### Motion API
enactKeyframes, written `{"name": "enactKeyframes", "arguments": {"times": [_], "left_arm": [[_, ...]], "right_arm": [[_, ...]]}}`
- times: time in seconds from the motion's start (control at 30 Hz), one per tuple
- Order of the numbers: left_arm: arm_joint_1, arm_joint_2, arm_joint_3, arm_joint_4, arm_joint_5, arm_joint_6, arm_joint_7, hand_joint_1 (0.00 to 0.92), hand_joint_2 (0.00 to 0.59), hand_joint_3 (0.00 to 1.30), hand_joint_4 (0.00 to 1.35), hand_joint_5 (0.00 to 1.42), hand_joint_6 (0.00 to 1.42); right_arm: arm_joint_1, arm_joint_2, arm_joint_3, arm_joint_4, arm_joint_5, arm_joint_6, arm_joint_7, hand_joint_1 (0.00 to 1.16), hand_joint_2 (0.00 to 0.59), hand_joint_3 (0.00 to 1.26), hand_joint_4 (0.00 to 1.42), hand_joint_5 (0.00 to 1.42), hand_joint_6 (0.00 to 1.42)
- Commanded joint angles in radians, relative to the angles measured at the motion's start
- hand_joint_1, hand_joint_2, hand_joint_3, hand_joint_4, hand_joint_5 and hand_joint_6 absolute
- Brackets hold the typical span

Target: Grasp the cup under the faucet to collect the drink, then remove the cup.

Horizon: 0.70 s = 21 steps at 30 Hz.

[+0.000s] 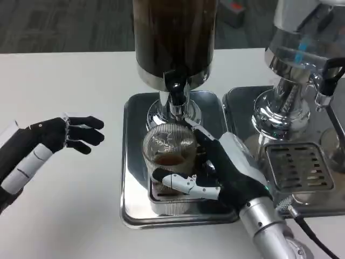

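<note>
Right hand we record wrapped around the cup under the faucet, on the tray. Left hand hovers empty, fingers apart, over open worktop.

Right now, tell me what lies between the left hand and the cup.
In the head view, bare white table and the steel tray's raised rim lie between the left hand and the cup; nothing else.

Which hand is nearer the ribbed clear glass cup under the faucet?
Right. The right hand wraps the ribbed clear glass cup; the left hand hovers apart, off the tray to the cup's left.
</note>
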Motion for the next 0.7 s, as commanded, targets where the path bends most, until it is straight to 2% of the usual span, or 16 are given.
{"name": "enactKeyframes", "arguments": {"times": [0.03,0.23,0.4,0.7], "left_arm": [[0.007,0.013,0.005,-0.007,0.012,0.007,0.006,0.0,0.148,0.42,0.44,0.41,0.5],[0.008,0.015,0.004,-0.007,0.012,0.005,0.006,0.0,0.141,0.42,0.44,0.41,0.5],[0.012,0.014,0.003,-0.01,0.015,0.002,0.009,0.0,0.138,0.42,0.44,0.41,0.5],[0.017,0.012,0.003,-0.009,0.017,0.002,0.012,0.0,0.139,0.41,0.44,0.41,0.5]], "right_arm": [[0.022,0.005,0.015,-0.009,-0.029,0.02,-0.033,0.5,0.172,0.18,0.29,0.48,0.55],[0.031,0.013,0.023,-0.008,-0.056,0.019,-0.086,0.45,0.167,0.25,0.38,0.59,0.74],[0.054,0.03,0.028,-0.002,-0.081,-0.001,-0.165,0.43,0.175,0.32,0.48,0.7,0.9],[0.071,0.042,0.043,0.023,-0.101,-0.044,-0.282,0.41,0.167,0.4,0.56,0.77,1.01]]}}
